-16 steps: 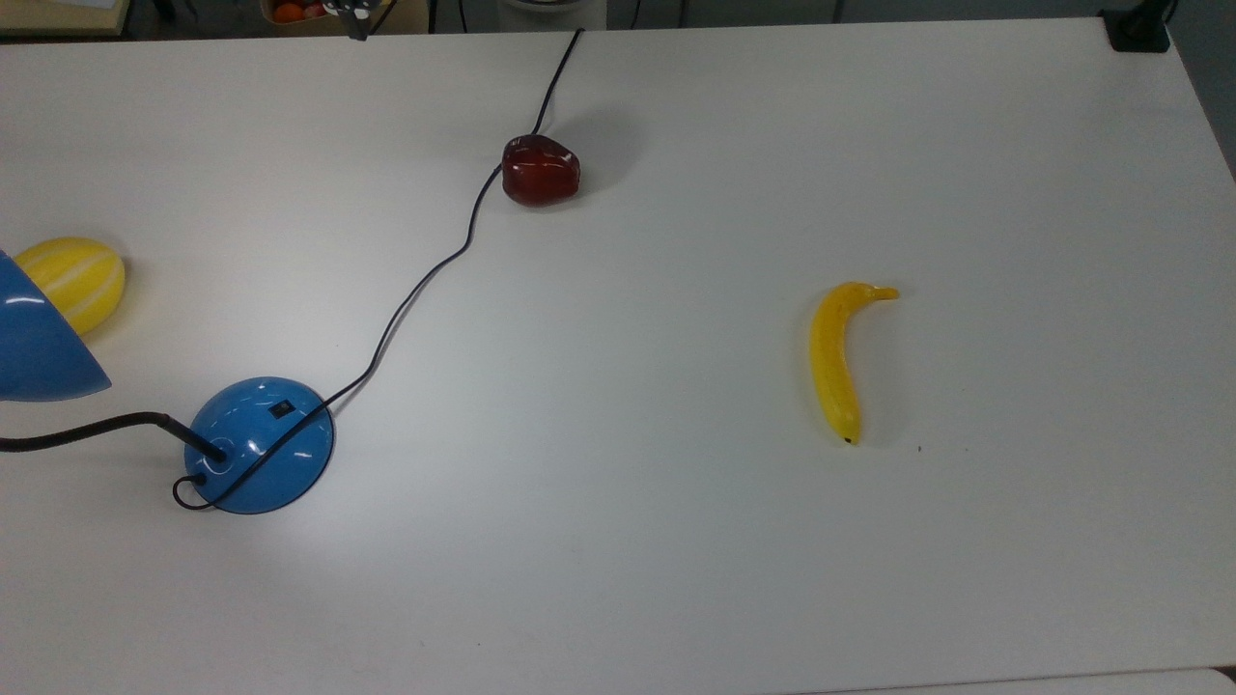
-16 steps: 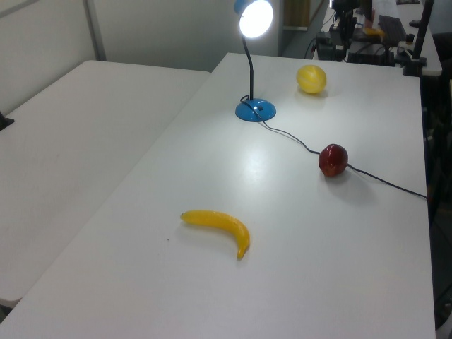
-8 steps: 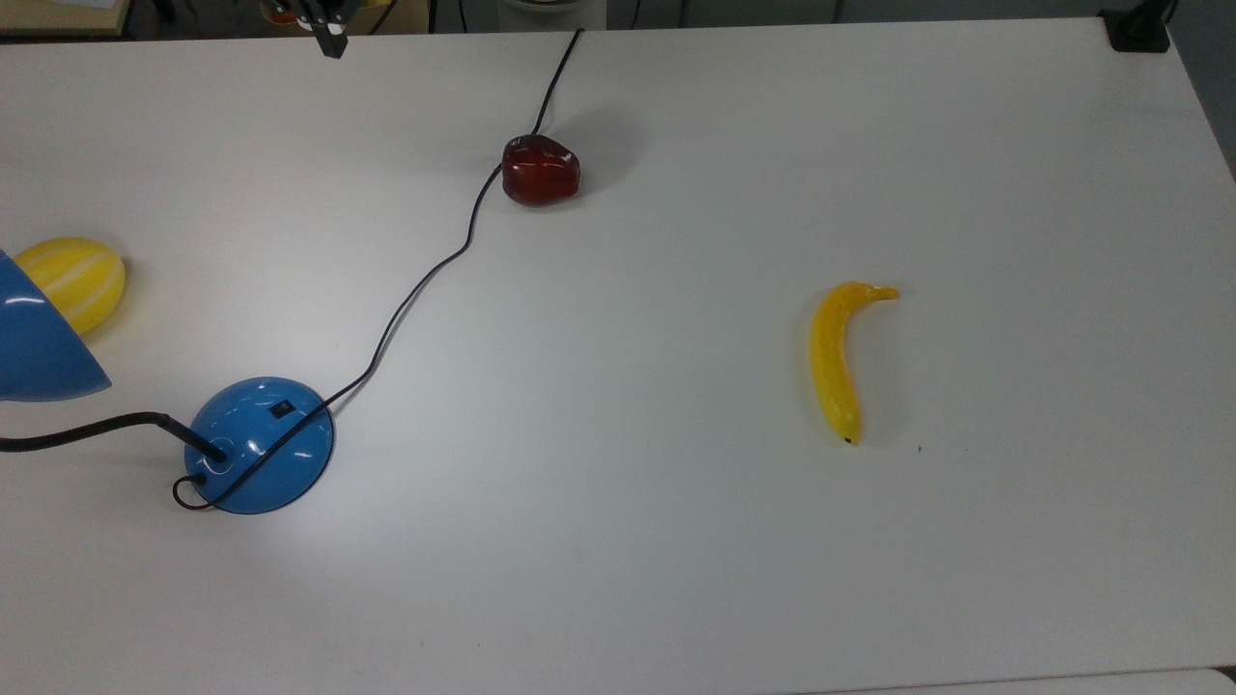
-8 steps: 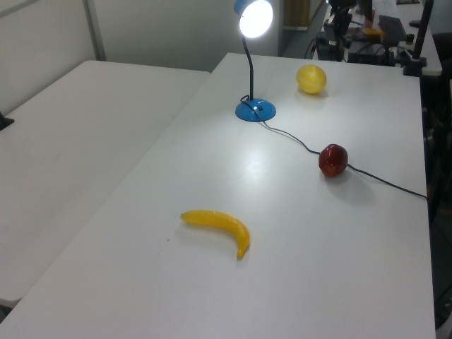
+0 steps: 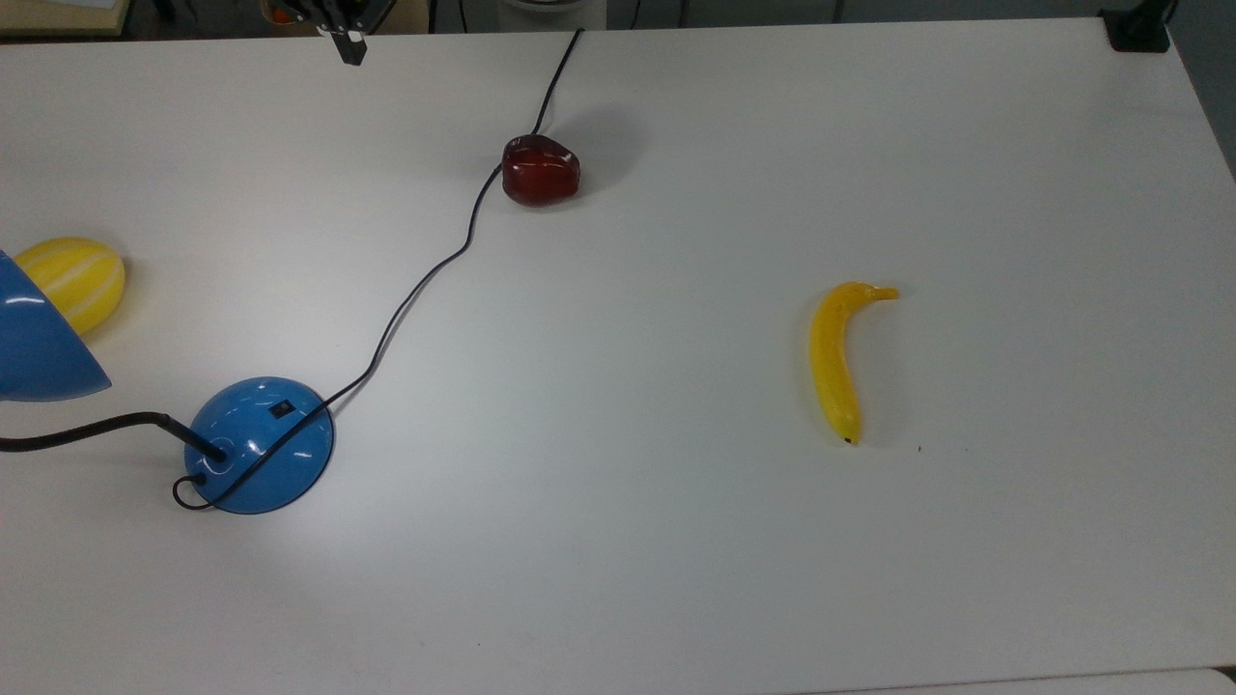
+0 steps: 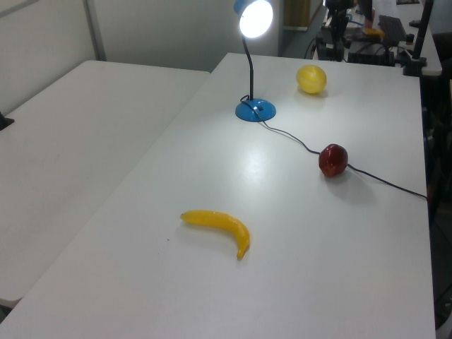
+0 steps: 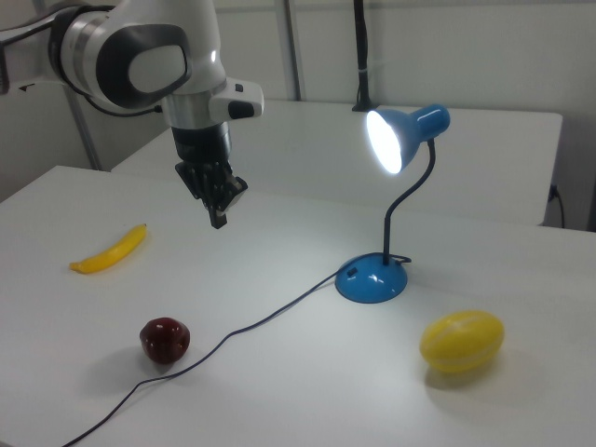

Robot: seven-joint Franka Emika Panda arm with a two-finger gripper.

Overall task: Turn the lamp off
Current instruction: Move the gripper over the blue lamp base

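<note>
The lamp has a glossy blue dome base (image 5: pixel 261 446) with a small black switch (image 5: pixel 280 409) on it, a black bendy neck and a blue cone shade (image 5: pixel 39 343). It is lit: the shade (image 7: pixel 405 138) glows white over the base (image 7: pixel 372 278), and the shade (image 6: pixel 256 18) glows in the left view too. Its black cord (image 5: pixel 425 275) runs from the base to the table's far edge. My gripper (image 7: pixel 219 220) hangs shut and empty above the table, well to the right view's left of the lamp. In the top view the gripper (image 5: pixel 349 46) pokes in at the upper edge.
A dark red apple (image 5: pixel 541 171) lies beside the cord. A banana (image 5: pixel 836 359) lies at the top view's right, and a yellow striped melon (image 5: pixel 73 280) sits near the shade. A second white table (image 6: pixel 70 141) adjoins on the left view's left.
In the top view my gripper has come a little lower into the picture and shifted slightly sideways. The lamp stays lit and nothing on the table has moved.
</note>
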